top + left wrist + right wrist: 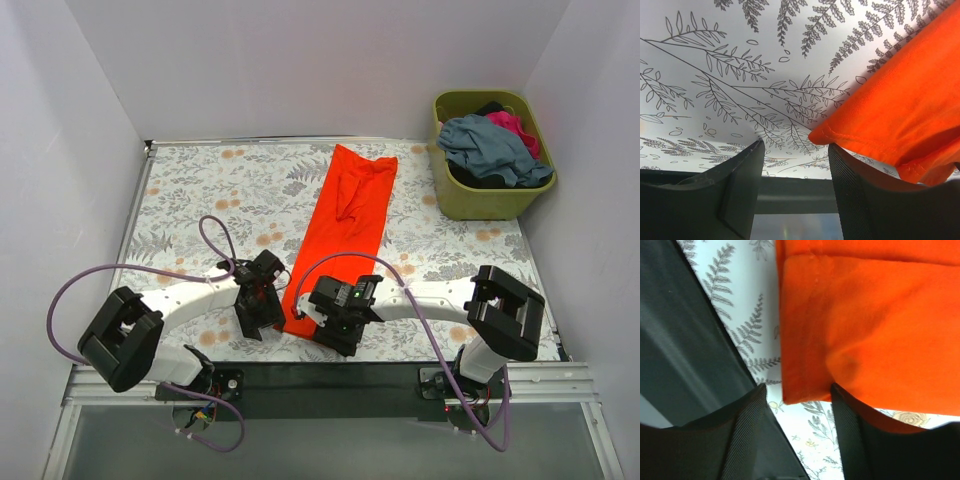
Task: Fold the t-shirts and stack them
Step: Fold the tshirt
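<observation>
The bright orange-red t-shirt [345, 225] lies on the table as a long narrow strip, running from the far middle to the near edge. My left gripper [260, 320] is open at the strip's near left corner; in the left wrist view the gripper [795, 150] has the shirt's hem corner [900, 110] resting just beyond its right fingertip. My right gripper [322, 325] is open at the near right corner; in the right wrist view the gripper [799, 395] has the shirt's folded corner [840, 330] between its jaws, touching the right finger. Grey-blue [492, 148], magenta-pink [516, 126] and dark [478, 180] shirts lie in the basket.
The olive-green basket [490, 203] stands at the far right corner. The table carries a floral cloth [210, 190]. White walls close in the left, back and right. A black rail [330, 378] runs along the near edge, just on the near side of both grippers.
</observation>
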Robot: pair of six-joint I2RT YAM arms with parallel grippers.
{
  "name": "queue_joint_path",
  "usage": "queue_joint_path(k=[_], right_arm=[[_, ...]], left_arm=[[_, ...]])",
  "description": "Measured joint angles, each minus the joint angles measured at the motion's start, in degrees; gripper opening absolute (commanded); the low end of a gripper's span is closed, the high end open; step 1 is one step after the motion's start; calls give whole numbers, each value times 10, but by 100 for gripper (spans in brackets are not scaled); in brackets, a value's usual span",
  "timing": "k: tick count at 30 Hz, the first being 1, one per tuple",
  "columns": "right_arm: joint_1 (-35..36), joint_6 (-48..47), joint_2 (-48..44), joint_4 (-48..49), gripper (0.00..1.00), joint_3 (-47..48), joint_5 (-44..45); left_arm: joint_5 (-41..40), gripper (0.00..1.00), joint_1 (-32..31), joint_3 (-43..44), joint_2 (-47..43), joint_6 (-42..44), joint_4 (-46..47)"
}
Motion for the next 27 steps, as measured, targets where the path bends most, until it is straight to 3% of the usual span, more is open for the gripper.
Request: queue_joint_path(k=[8, 12, 20, 27], right_arm=[[0, 10, 5, 14, 40, -5, 29], [0, 14, 5, 16, 33, -6, 36], [-1, 15, 5, 17, 33, -7, 40], [-1, 15, 2, 22, 33, -11, 40]], left_arm=[[0, 51, 0, 7, 9, -1, -3], [-3, 56, 0, 7, 4, -10, 1], [-42, 59, -2, 7, -59, -45, 17], [-49, 59, -2, 8, -32, -50, 21]])
